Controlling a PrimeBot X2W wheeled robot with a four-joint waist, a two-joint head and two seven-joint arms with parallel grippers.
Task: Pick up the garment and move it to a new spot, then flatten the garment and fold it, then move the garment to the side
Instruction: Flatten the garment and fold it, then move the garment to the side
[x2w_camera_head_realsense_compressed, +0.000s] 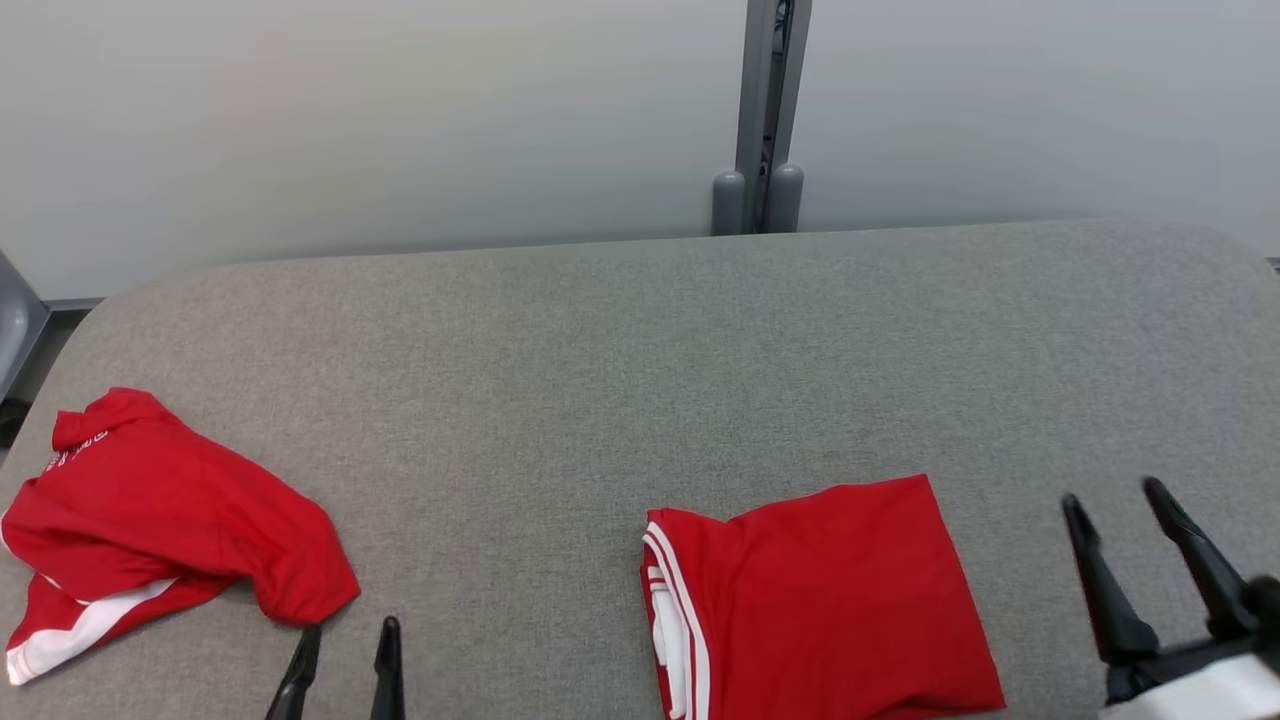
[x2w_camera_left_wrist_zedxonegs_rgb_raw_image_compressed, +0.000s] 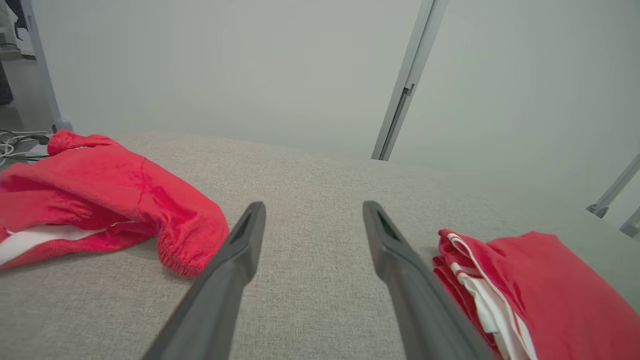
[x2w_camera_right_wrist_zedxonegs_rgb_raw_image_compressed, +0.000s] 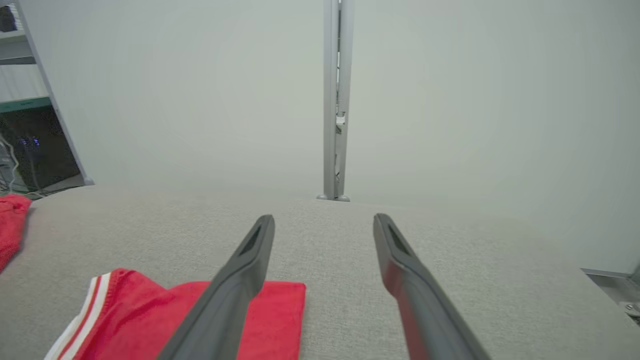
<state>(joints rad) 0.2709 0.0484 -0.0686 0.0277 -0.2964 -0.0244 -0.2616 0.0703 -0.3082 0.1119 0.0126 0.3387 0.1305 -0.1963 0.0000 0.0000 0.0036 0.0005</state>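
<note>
Right gripper (x2w_camera_head_realsense_compressed: 1110, 493) is spread wide with nothing between its fingers. It sits just to the right of the folded garment (x2w_camera_head_realsense_compressed: 830, 600), clear of the cloth. In the right wrist view both dark fingers point over bare grey fabric, with the garment's far right corner showing behind the left finger.

Left gripper (x2w_camera_head_realsense_compressed: 351, 627) is also spread and empty. It sits well to the left of the folded garment, at the near edge of the head view, only its fingertips showing. No cloth touches either finger in the left wrist view.

Folded garment is red and lies flat as a rough rectangle on the table (x2w_camera_head_realsense_compressed: 640, 350), near the front edge. White stripes and a bit of white lining run along its left edge. The top face is smooth, with slight creasing near the upper left corner.

Crumpled garment (x2w_camera_head_realsense_compressed: 160, 510) is also red and lies far left of the folded garment, bunched in a loose heap. A white band shows at its near left end and an elastic cuff at its right end, close to the left gripper's tips but apart from them.

Beyond the folded garment, grey table fabric runs back to a curved far edge. Behind that edge a grey post (x2w_camera_head_realsense_compressed: 765, 110) stands upright against a pale wall (x2w_camera_head_realsense_compressed: 300, 120).
</note>
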